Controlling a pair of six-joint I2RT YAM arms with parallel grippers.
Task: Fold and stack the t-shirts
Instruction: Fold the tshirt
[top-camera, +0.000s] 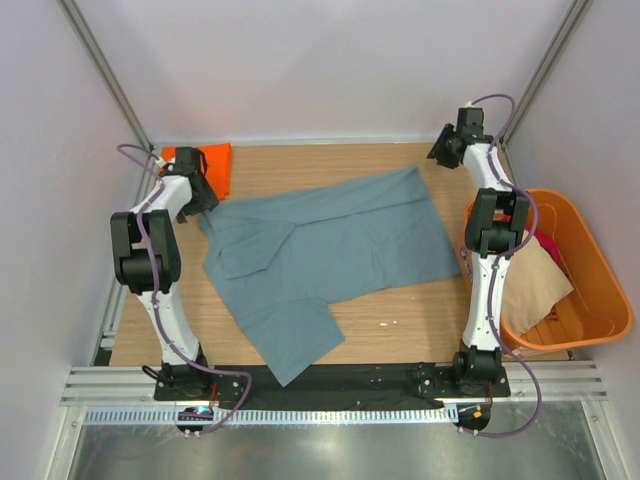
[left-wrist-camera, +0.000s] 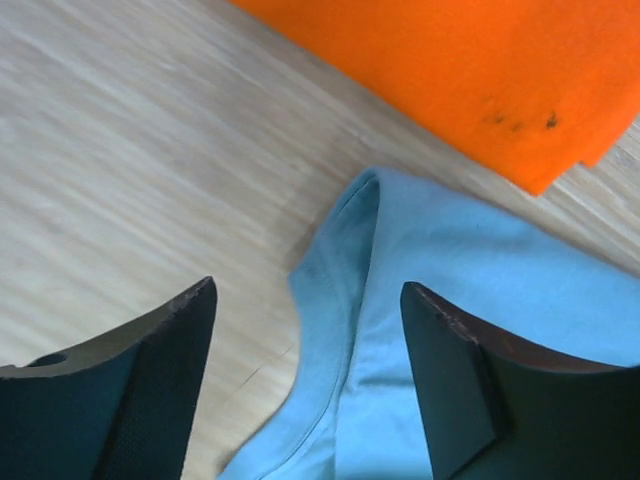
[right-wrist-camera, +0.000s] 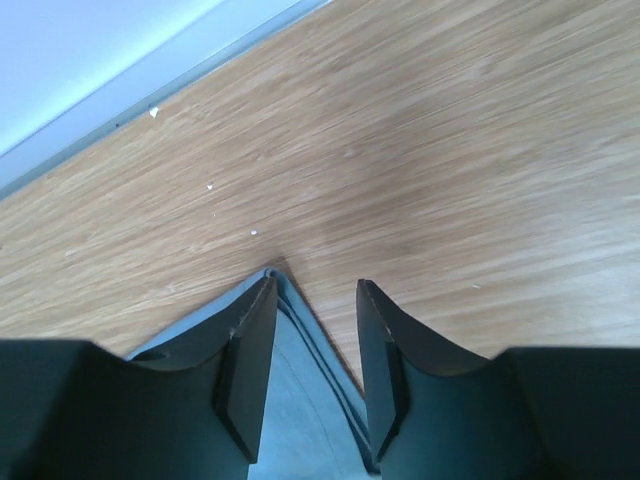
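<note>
A large grey-blue t-shirt (top-camera: 330, 255) lies spread across the wooden table, partly folded, with one part hanging toward the front edge. A folded orange t-shirt (top-camera: 208, 163) lies at the back left. My left gripper (top-camera: 203, 205) is open, low over the grey-blue shirt's back left corner (left-wrist-camera: 360, 300), which lies between the fingers (left-wrist-camera: 160, 370); the orange shirt (left-wrist-camera: 480, 70) is just beyond. My right gripper (top-camera: 438, 155) is open at the shirt's back right corner (right-wrist-camera: 300, 400), which lies between its fingers (right-wrist-camera: 245, 370). Neither grips the cloth.
An orange plastic tub (top-camera: 600, 270) stands at the right edge, holding beige (top-camera: 535, 285) and red (top-camera: 545, 245) cloth. White walls close the back and sides. The arm bases sit on a black rail (top-camera: 330, 380) at the front.
</note>
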